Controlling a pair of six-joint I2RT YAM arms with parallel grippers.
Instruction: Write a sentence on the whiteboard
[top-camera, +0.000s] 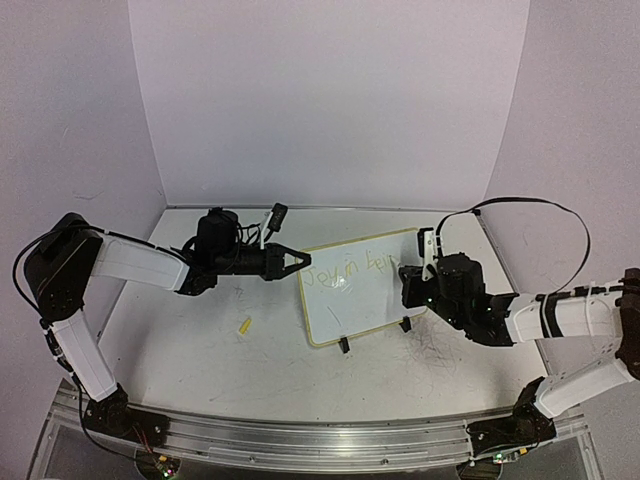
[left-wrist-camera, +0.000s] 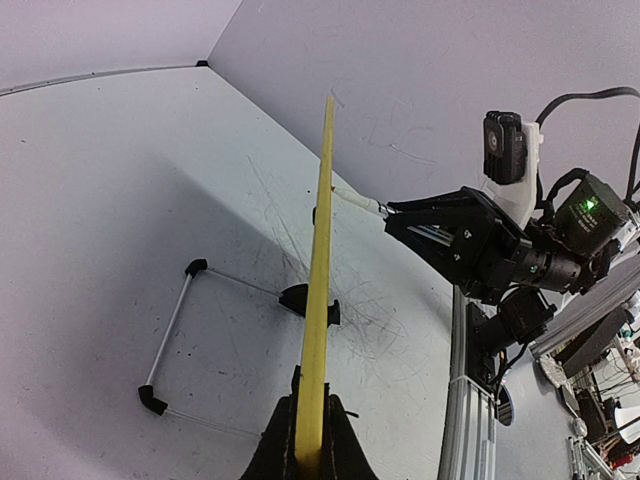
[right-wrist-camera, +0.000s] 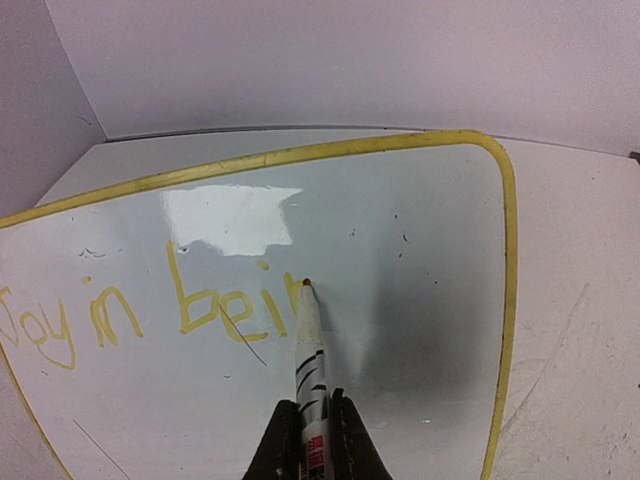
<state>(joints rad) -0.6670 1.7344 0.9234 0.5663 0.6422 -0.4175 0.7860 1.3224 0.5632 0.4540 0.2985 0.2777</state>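
The whiteboard stands tilted on the table on two black clip feet. My left gripper is shut on its left rim. In the left wrist view the board shows edge-on as a yellow strip clamped in that gripper. My right gripper sits at the board's right side, shut on a white pen. The pen's yellow tip touches the whiteboard's face. The sentence reads "Joy in bei" in yellow, with one more stroke beside the tip.
A small yellow pen cap lies on the table left of the board. A thin wire frame with black ends lies on the table behind the board. The table surface is scratched; white walls enclose the back and sides.
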